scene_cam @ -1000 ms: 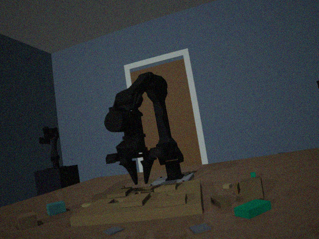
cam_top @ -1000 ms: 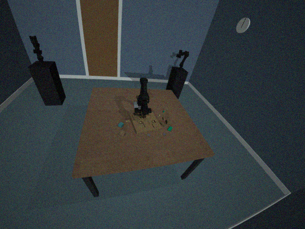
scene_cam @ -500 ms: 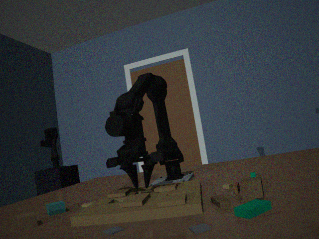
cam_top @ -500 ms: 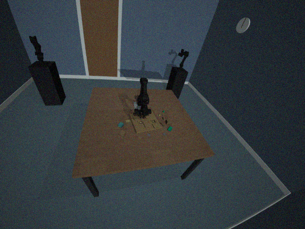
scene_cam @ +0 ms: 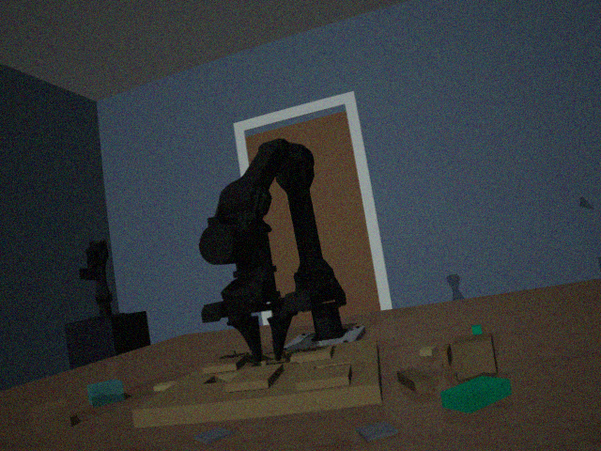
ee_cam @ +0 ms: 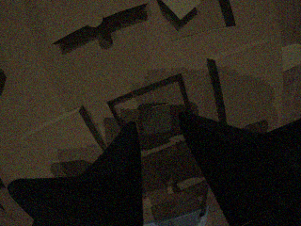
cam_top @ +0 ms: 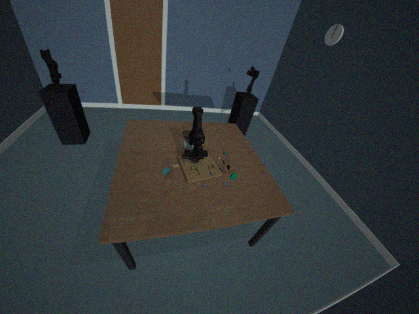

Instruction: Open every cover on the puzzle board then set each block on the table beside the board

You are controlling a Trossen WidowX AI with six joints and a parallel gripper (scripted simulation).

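Note:
The wooden puzzle board (cam_top: 192, 179) (scene_cam: 256, 409) lies on the table in front of the arm. Raised covers (scene_cam: 254, 379) (scene_cam: 324, 377) stand on its top beside openings. My gripper (cam_top: 195, 161) (scene_cam: 267, 360) (ee_cam: 159, 120) points down at the board's arm side, its fingers partly open with a gap between them. In the wrist view the fingertips are at a square well, and a dim greyish block (ee_cam: 157, 123) shows between and beyond them; it does not look gripped. The shadowed well floor and exact finger contact are hard to make out. Another pale block (ee_cam: 181, 7) shows in a well farther up.
Beside the board on the table (cam_top: 189, 209) lie a teal block (cam_top: 165, 171) (scene_cam: 105, 393), a green block (cam_top: 233, 176) (scene_cam: 478, 394), a small pale piece (cam_top: 175, 165) (scene_cam: 163, 386), a brown block (scene_cam: 473, 357) and flat grey tiles (scene_cam: 213, 434) (scene_cam: 377, 430). A small green piece (cam_top: 224, 153) (scene_cam: 476, 330) lies farther back.

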